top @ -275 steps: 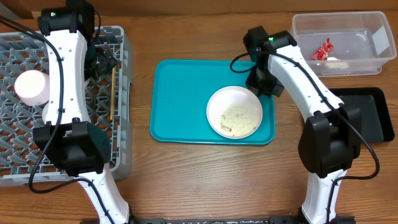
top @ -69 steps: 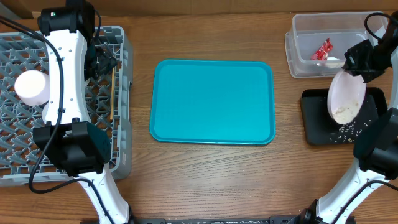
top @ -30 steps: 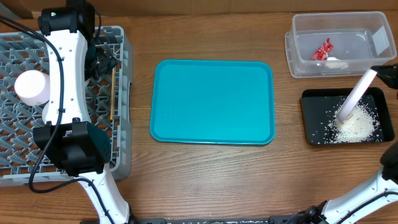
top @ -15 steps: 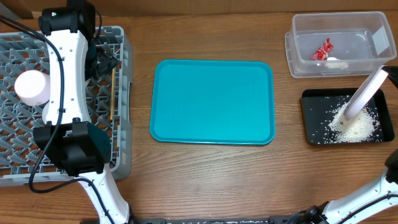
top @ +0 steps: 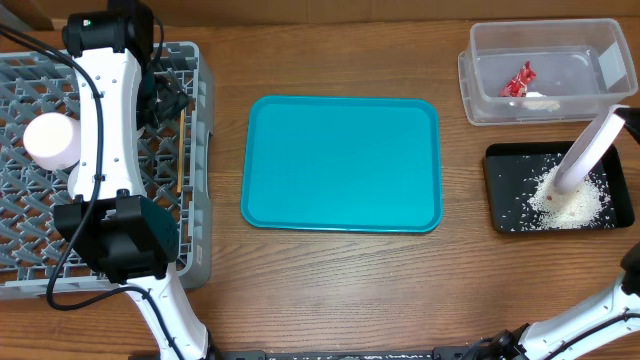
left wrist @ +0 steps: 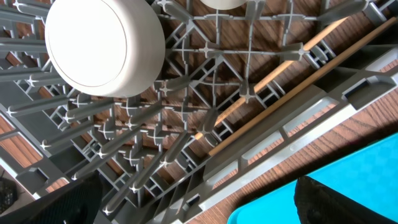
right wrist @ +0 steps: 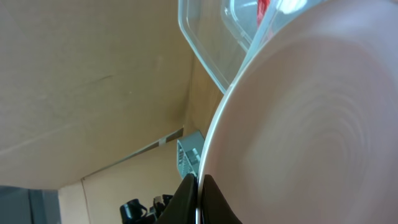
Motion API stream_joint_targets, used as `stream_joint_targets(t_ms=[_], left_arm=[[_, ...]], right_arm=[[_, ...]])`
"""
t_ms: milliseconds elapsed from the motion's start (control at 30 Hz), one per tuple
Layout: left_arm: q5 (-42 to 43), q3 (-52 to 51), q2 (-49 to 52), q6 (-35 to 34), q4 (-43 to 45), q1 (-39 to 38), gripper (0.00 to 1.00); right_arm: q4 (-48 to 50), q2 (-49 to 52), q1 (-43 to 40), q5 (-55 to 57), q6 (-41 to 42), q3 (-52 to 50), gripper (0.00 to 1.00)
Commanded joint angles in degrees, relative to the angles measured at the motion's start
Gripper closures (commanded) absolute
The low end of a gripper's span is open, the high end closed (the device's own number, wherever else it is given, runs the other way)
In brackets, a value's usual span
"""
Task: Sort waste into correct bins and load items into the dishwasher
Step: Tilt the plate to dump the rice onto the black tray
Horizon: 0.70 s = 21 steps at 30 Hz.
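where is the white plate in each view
Overhead: white plate at the right edge, tilted over the black tray.
Left wrist: not in it.
Right wrist: the plate fills the right side, close up.
Shared landmark: the clear tub, beside the plate in overhead and right wrist.

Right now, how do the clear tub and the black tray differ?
The clear tub is see-through with tall walls; the black tray is opaque and shallow. The tub holds a red wrapper; the tray holds rice-like crumbs. The white plate, tipped on edge, hangs over the tray, not the tub. Both are rectangular.
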Motion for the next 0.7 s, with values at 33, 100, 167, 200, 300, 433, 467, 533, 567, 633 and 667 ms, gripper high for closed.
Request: stream_joint_targets(t_ms=[33, 100, 167, 200, 300, 433, 467, 533, 567, 633, 667], left_arm=[[0.0, 1.3, -2.3, -1.2, -0.1, -0.3, 0.00], [0.0, 1.3, -2.3, -1.2, -0.1, -0.3, 0.00], [0.0, 1.3, -2.3, -1.2, -0.1, -0.3, 0.00], [0.0, 1.3, -2.3, -1.2, -0.1, -0.3, 0.00], [0.0, 1.3, -2.3, -1.2, -0.1, -0.3, 0.00], [0.0, 1.3, -2.3, -1.2, -0.1, -0.3, 0.00], [0.0, 1.3, -2.3, -1.2, -0.1, -0.3, 0.00], [0.0, 1.3, -2.3, -1.2, -0.1, -0.3, 0.00], [0.0, 1.3, -2.3, -1.2, -0.1, -0.3, 0.00], [0.0, 1.3, -2.3, -1.2, -0.1, -0.3, 0.00], [0.0, 1.3, -2.3, -1.2, -0.1, -0.3, 0.00]], right_arm=[[0.5, -2.6, -1.2, -2.0, -4.3, 1.2, 0.96], [-0.6, -2.6, -1.2, 1.9, -0.1, 1.2, 0.96], [-1.4, -2.6, -1.6, 0.2, -2.1, 1.2, 0.96], [1.1, -2.6, -1.6, 1.1, -3.0, 1.2, 0.96], [-3.5, -2.4, -1.6, 5.8, 2.5, 1.2, 0.96], [-0.8, -2.3, -1.7, 5.0, -1.9, 1.2, 0.96], [-3.0, -2.3, -1.7, 3.8, -2.1, 1.2, 0.96], [-1.9, -2.3, -1.7, 0.3, -7.8, 1.2, 0.96], [-2.3, -2.3, -1.7, 0.3, -7.5, 1.2, 0.96], [-5.2, -2.3, -1.6, -2.3, -8.9, 1.2, 0.96], [-5.2, -2.3, -1.6, -3.6, -10.6, 1.2, 0.96]])
